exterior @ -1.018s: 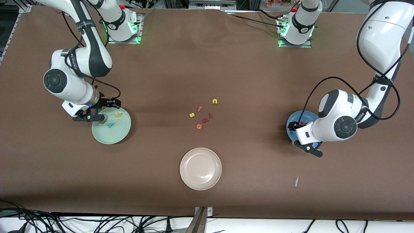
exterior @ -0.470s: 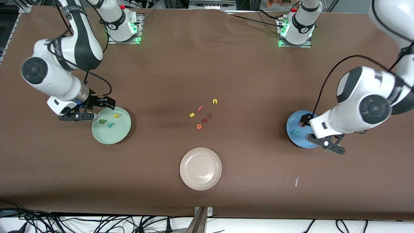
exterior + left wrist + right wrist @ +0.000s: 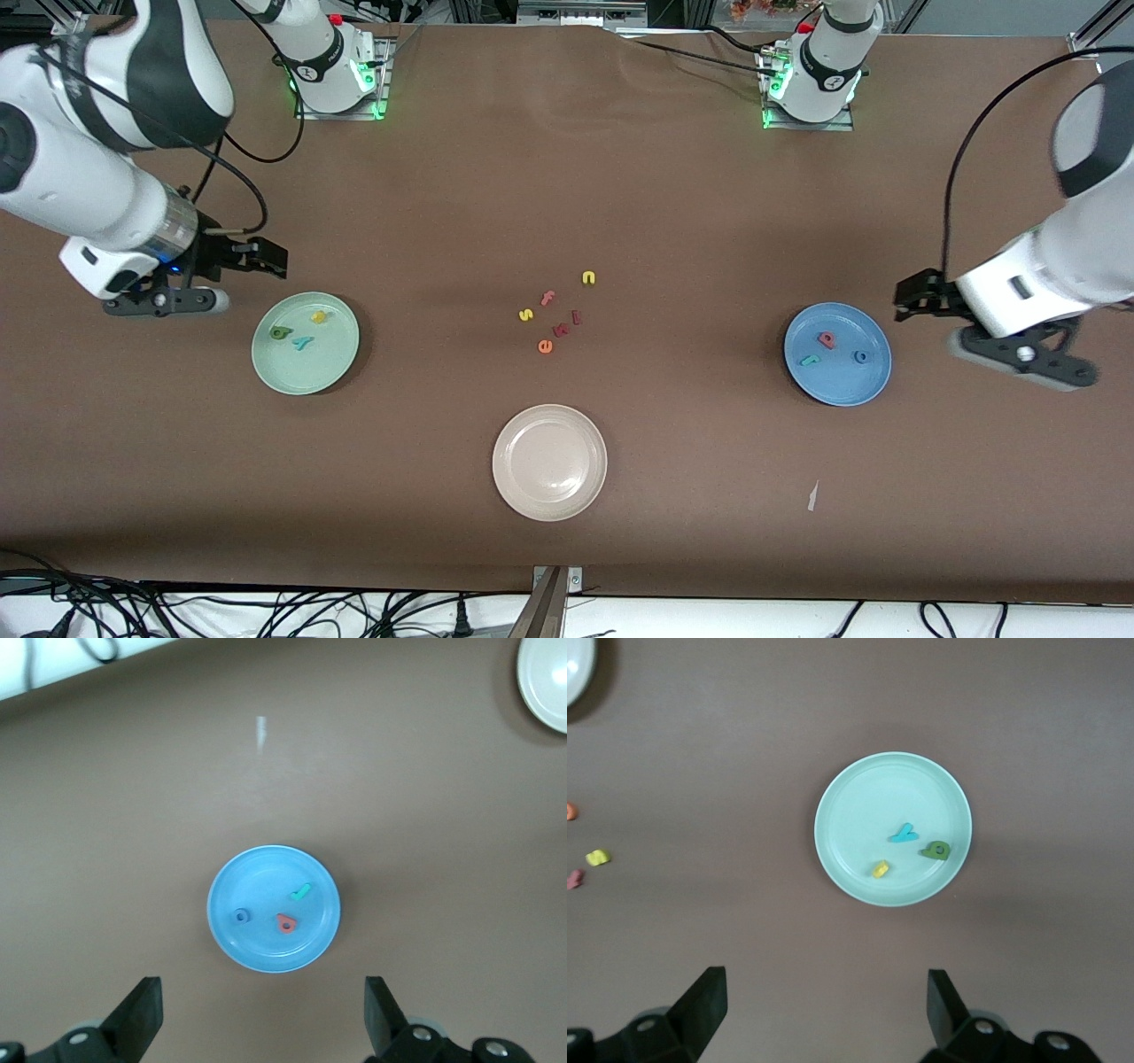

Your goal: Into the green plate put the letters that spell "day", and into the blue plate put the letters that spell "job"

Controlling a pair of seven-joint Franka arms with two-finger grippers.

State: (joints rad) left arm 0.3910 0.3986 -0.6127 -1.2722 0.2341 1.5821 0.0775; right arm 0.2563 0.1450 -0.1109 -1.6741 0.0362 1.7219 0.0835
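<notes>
The green plate [image 3: 306, 368] holds three letters: olive green [image 3: 281, 333], yellow [image 3: 319, 316] and a teal y-shape [image 3: 303, 342]. On the blue plate [image 3: 837, 385] lie a pink letter [image 3: 827, 338], a blue ring [image 3: 860, 356] and a teal hook [image 3: 808, 360]. My right gripper [image 3: 164, 303] hangs open and empty over bare table beside the green plate, toward the right arm's end. My left gripper [image 3: 1019, 359] hangs open and empty over bare table beside the blue plate, toward the left arm's end. Each wrist view shows its plate ahead of the spread fingers.
A beige plate [image 3: 549, 462] sits empty near the front edge. Loose letters lie mid-table: yellow s [image 3: 525, 315], pink f [image 3: 547, 298], yellow n [image 3: 588, 278], orange e [image 3: 545, 346] and two red ones. A white scrap [image 3: 812, 496] lies nearer the front camera than the blue plate.
Both arms have risen and drawn away from their plates toward the table's ends. The blue plate, partly covered by the left arm before, now shows in full.
</notes>
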